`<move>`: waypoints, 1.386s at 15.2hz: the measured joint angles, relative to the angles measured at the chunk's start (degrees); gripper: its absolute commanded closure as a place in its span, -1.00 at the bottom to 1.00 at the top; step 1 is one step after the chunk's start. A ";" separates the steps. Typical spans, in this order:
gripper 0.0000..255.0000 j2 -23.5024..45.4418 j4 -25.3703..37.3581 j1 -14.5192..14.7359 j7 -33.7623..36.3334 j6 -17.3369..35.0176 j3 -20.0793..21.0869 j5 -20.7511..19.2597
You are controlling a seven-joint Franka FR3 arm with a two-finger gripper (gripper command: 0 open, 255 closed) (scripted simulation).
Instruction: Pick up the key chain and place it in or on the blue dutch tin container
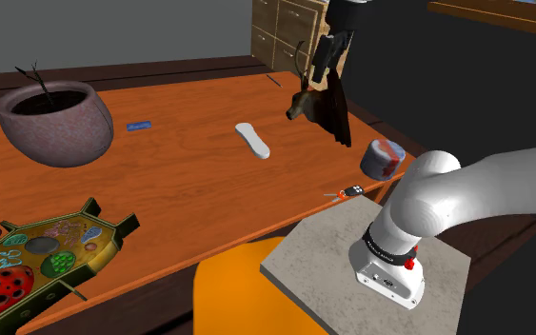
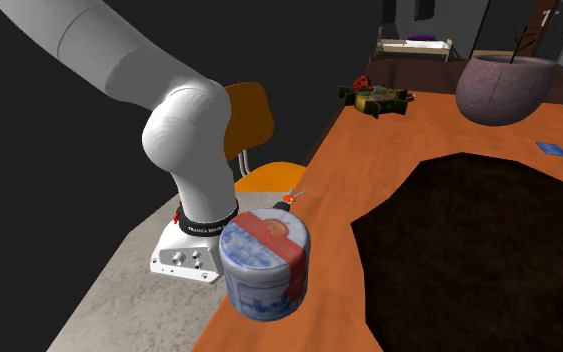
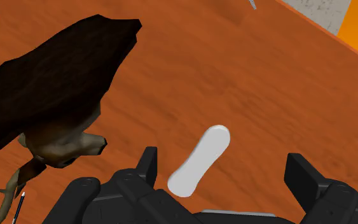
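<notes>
Spread wide and clasping nothing: end effector (image 3: 225, 178), high at the shoulder view's upper middle, over a deer head (image 1: 308, 103). From there, down-frame and slightly right to the key chain (image 1: 351, 192), at the surface (image 1: 180, 162) near edge, just beside the tin (image 1: 383, 159), long axis roughly left-right.

White arm (image 1: 504, 186) stretched up high, gripper (image 3: 225, 167) parted, empty

Mauve pot (image 1: 54, 122) of bare twigs by the bench's (image 1: 189, 190) far edge, 1 blue card (image 1: 139, 125) beside it; white oblong bar (image 1: 253, 141) mid-bench; deer-head plaque (image 1: 318, 100) near a far corner; painted tray (image 1: 42, 257) overhanging the near edge.
</notes>
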 measured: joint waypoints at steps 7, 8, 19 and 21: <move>-1.00 1.25 -6.89 3.61 -5.04 1.51 2.13 -1.34; -1.00 1.16 -8.17 4.35 -6.05 1.39 2.57 -1.58; -1.00 1.69 -25.23 12.74 -17.15 4.52 6.72 -4.83; -1.00 1.93 -28.22 14.27 -19.24 5.20 7.33 -5.53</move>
